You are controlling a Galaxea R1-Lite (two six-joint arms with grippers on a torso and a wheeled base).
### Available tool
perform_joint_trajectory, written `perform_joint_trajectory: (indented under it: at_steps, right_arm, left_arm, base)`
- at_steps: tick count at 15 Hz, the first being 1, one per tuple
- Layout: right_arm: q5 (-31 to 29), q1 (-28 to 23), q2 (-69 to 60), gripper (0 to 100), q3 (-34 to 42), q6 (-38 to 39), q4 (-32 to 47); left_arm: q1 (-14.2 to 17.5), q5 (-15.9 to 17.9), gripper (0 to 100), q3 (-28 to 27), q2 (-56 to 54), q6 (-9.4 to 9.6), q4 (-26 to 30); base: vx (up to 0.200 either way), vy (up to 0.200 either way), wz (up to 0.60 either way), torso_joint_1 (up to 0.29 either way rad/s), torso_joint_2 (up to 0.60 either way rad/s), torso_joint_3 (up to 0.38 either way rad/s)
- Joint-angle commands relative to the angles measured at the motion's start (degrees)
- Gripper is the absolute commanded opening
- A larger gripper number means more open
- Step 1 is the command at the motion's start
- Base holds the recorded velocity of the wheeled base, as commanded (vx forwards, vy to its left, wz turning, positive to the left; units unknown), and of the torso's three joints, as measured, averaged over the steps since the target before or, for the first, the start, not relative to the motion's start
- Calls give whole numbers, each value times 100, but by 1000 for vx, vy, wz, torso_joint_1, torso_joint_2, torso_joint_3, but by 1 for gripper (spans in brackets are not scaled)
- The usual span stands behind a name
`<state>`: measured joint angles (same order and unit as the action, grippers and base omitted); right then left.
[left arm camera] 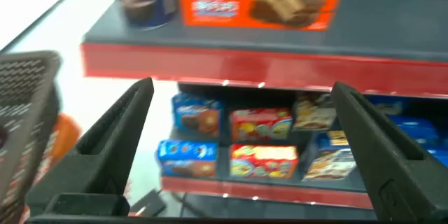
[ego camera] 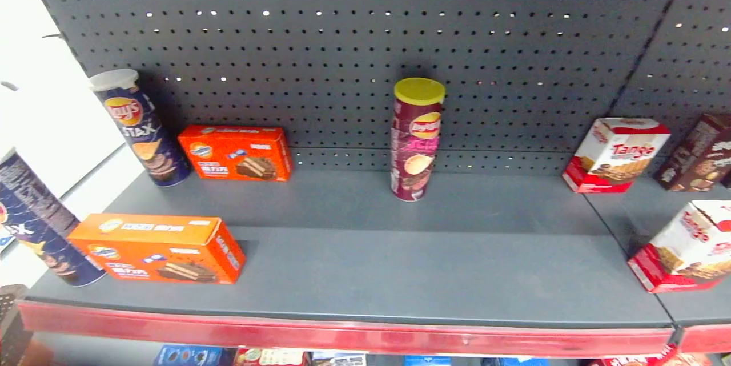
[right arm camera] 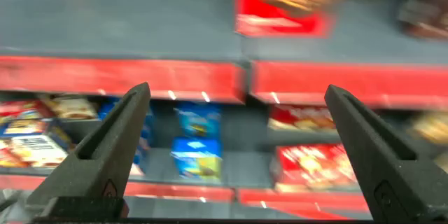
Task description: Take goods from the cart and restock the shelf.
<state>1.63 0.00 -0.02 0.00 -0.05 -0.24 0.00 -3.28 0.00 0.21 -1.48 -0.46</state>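
Both black — left gripper (left arm camera: 241, 85), right gripper (right arm camera: 237, 89) — angular wedge fingers (left arm camera: 112, 140).

Light: bright, even, from above & front in head view.
Backlight: pin-pts of light thru holes of dark grey perforated metal back panel (ego camera: 354, 40).
Blown-out: white wall (ego camera: 40, 109) at left, no detail.
Shadows: soft; tall purple chip can w/ yellow lid (ego camera: 417, 143) darkens panel behind it; front orange cardboard biscuit box (ego camera: 157, 249) drops short shadow to robot's right on flat grey shelf board (ego camera: 400, 263).
Glare: pale sheen on glossy red plastic edge strip (ego camera: 342, 336).
Distortion: head view bows at edges; blue chip can w/ white lid (ego camera: 140, 126) leans outward.
Blur: both wrist views smeared; red-and-white box (right arm camera: 280, 3) overexposed, top washed out.
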Motion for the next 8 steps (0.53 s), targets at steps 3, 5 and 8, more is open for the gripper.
perform_joint_trajectory:
  at_steps: [3, 5, 8]
  right_arm:
    - [4, 0, 2, 100, 0, 5, -2]
    - [4, 0, 2, 100, 0, 5, -2]
    - [-5, 0, 2, 100, 0, 5, -2]
  left_arm:
    - [0, -6, 100, 0, 6, -2, -6]
    - [0, -6, 100, 0, 6, -2, -6]
    - [0, -15, 100, 0, 6, -2, -6]
  base:
    - [0, 0, 600, 2, 2, -1]
    - [0, 0, 600, 5, 2, -2]
    - [0, 0, 600, 2, 4, 1]
